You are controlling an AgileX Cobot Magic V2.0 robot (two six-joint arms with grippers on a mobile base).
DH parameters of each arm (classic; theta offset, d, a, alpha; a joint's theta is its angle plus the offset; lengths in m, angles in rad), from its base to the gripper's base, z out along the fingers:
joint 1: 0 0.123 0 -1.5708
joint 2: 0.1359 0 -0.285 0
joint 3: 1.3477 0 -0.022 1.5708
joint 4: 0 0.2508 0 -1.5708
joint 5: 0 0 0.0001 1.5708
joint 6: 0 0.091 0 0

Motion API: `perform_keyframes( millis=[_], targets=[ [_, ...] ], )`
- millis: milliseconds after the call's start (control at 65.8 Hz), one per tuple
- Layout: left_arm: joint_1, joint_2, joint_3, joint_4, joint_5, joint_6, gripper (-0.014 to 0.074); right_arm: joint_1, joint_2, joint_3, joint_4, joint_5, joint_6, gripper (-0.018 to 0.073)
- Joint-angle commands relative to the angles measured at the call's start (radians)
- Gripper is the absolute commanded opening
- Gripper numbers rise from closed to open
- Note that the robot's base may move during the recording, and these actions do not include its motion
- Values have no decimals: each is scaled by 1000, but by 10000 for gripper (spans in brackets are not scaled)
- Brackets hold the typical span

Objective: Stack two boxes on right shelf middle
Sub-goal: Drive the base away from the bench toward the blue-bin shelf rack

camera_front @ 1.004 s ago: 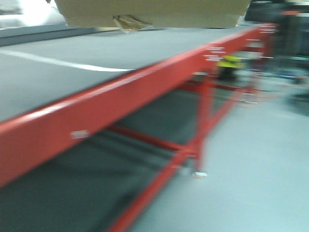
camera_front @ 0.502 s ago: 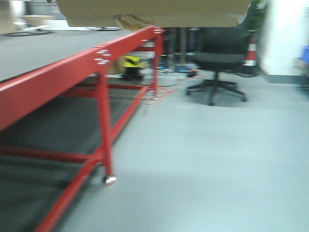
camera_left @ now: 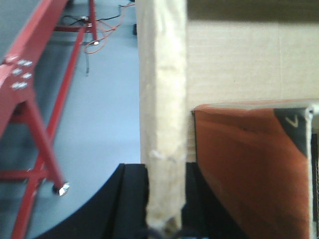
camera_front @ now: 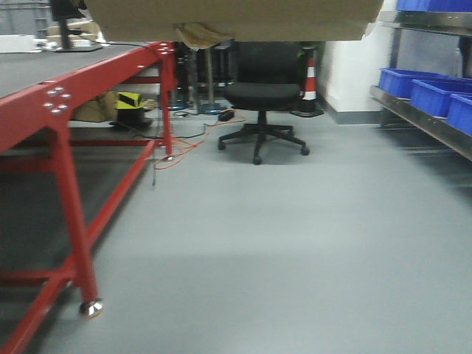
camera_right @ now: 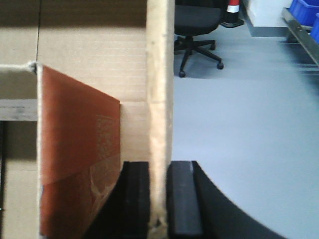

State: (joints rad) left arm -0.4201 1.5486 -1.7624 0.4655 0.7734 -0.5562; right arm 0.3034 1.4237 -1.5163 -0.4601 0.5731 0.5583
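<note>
In the front view, the underside of the cardboard box point(camera_front: 234, 18) fills the top edge of the frame, with a crumpled tape scrap point(camera_front: 198, 34) hanging from it left of centre. You cannot see either gripper here. The red table frame point(camera_front: 66, 162) runs down the left side. An office chair point(camera_front: 262, 92) stands at upper centre with a striped cone point(camera_front: 310, 74) just to its right. At the right edge, the steel shelf point(camera_front: 413, 116) carries blue bins point(camera_front: 431, 94), well apart from the box.

In the left wrist view, the box's side wall stands as a pale vertical strip up the middle of the frame. Your left gripper point(camera_left: 164, 219) is at the bottom centre, its black fingers point(camera_left: 132, 199) pressed against both faces of that wall, pinching it. To the right, inside the box, an orange-red panel point(camera_left: 249, 169) leans against the inner cardboard. The red frame and grey floor fill the left.

In the right wrist view, the opposite wall of the box runs up the centre. Your right gripper point(camera_right: 159, 199) clamps it at the bottom, with one of the fingers point(camera_right: 184, 199) on each face. The orange-brown panel point(camera_right: 75, 159) sits inside at the lower left. The chair, cone and bins appear along the top right, with bare floor below them.
</note>
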Motion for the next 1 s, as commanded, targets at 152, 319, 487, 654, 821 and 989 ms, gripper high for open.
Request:
perform_keyframes(
  millis=[152, 319, 487, 654, 821, 989],
  targets=[
    [-1, -16, -16, -8, -59, -7, -111, -5, -12, -12, -20, -66, 0, -163],
    [-1, -16, -16, -8, -59, -7, -111, -5, -12, -12, -20, -66, 0, -163],
    [-1, -16, -16, -8, -59, -7, -111, -5, -12, -12, -20, -66, 0, -163],
    [-1, -16, -16, -8, -59, -7, -111, -5, -12, -12, -20, -66, 0, -163],
    [-1, -16, -16, -8, -59, -7, -111, -5, -12, -12, -20, -67, 0, -163],
    [-1, -16, -16, -8, -59, -7, -111, -5, -12, -12, -20, -71, 0, -163]
  ],
)
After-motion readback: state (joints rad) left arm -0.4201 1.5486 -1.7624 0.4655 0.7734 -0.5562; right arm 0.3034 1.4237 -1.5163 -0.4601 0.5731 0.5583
